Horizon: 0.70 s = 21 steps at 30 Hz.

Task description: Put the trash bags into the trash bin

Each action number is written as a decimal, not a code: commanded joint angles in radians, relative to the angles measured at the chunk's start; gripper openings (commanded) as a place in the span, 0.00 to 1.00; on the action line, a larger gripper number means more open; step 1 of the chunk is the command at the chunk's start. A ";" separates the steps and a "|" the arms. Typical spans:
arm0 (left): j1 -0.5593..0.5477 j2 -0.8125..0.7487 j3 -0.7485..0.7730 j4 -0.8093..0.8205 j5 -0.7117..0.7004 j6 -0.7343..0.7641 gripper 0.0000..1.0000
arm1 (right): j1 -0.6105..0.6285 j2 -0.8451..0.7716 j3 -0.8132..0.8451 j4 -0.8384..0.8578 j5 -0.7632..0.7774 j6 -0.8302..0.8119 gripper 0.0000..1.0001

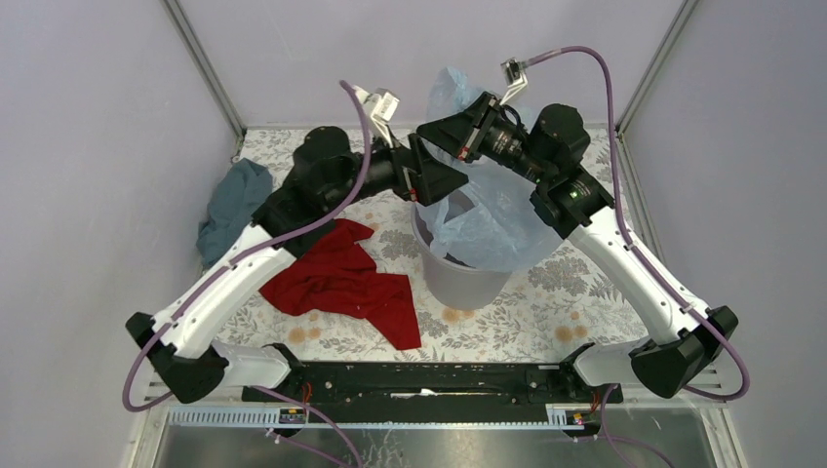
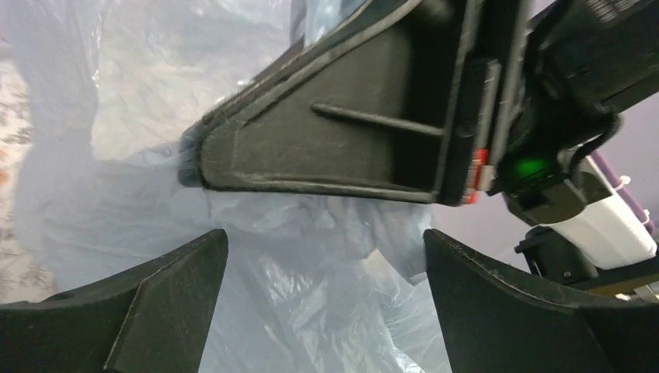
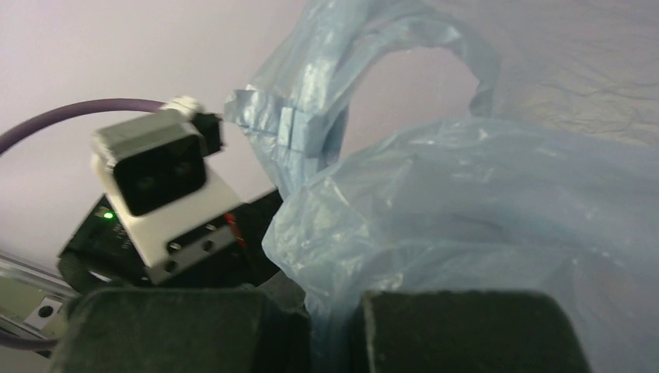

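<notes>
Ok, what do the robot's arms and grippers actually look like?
Both the left arm and right arm have white lower links with black joints and black upper sections. A purple cable runs along each. The left gripper and right gripper have matte black wedge-shaped fingers; a white-grey camera sits on each wrist.

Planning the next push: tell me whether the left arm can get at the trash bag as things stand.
Probably yes. The left hand is open, with the trash bag right in front of it; the right hand, shut on the film, sits just above, not between.
</notes>
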 commanded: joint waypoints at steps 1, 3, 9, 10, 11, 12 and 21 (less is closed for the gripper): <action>-0.009 -0.006 -0.007 0.146 0.123 -0.049 0.98 | 0.016 0.000 0.048 0.075 0.037 0.021 0.06; -0.010 0.006 -0.008 0.147 0.096 -0.055 0.95 | 0.024 0.007 0.046 0.100 0.037 0.031 0.06; -0.009 0.037 0.009 0.161 0.028 -0.093 0.68 | 0.050 0.031 0.051 0.111 0.020 0.027 0.08; -0.010 0.040 0.010 0.161 0.026 -0.095 0.61 | 0.050 0.029 0.046 0.107 0.024 0.021 0.10; -0.009 0.043 0.009 0.161 0.026 -0.095 0.53 | 0.050 0.024 0.040 0.101 0.027 0.013 0.13; -0.009 0.040 0.004 0.159 0.021 -0.094 0.42 | 0.049 0.018 0.037 0.081 0.029 -0.005 0.17; -0.006 -0.068 -0.116 0.105 -0.177 -0.052 0.19 | 0.049 -0.142 0.023 -0.259 0.220 -0.346 0.90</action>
